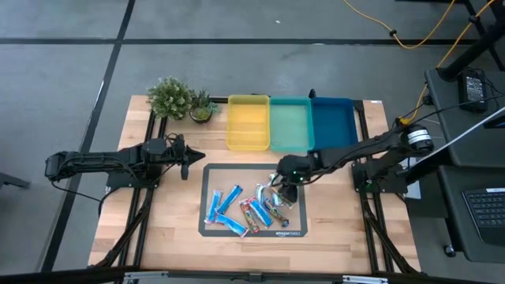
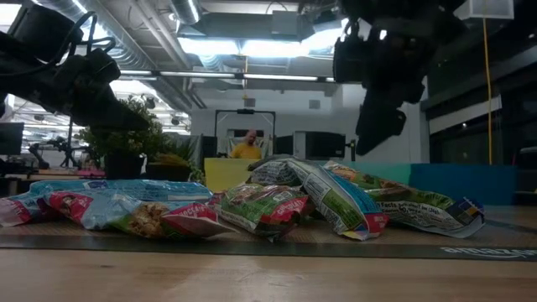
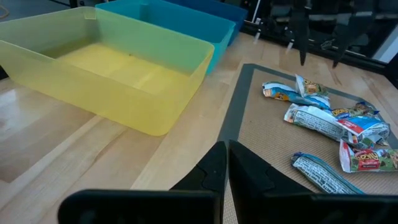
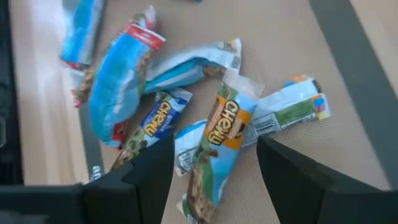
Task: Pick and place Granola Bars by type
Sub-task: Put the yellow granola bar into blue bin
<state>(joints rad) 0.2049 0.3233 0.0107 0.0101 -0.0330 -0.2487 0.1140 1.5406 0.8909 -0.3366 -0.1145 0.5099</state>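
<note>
Several granola bars [image 1: 246, 207] lie in a loose pile on a dark-edged brown mat [image 1: 210, 175]; some are bright blue, some red and blue, some silver-white with brown. They also show in the low view [image 2: 277, 201] and the left wrist view [image 3: 329, 118]. My right gripper [image 1: 285, 183] hangs open above the pile's right part, clear of it in the low view [image 2: 379, 126]. In its wrist view [image 4: 214, 149] the fingers stand on either side of a bar with an orange label [image 4: 222, 134]. My left gripper [image 1: 189, 158] waits shut left of the mat [image 3: 227, 155].
Three trays stand side by side beyond the mat: yellow [image 1: 230, 122], teal [image 1: 290, 138], blue [image 1: 347, 118]. Two small potted plants [image 1: 170, 96] [image 1: 203, 108] sit at the far left corner. Bare wood lies near the mat's front and left. A person shows far back in the room [image 2: 247, 148].
</note>
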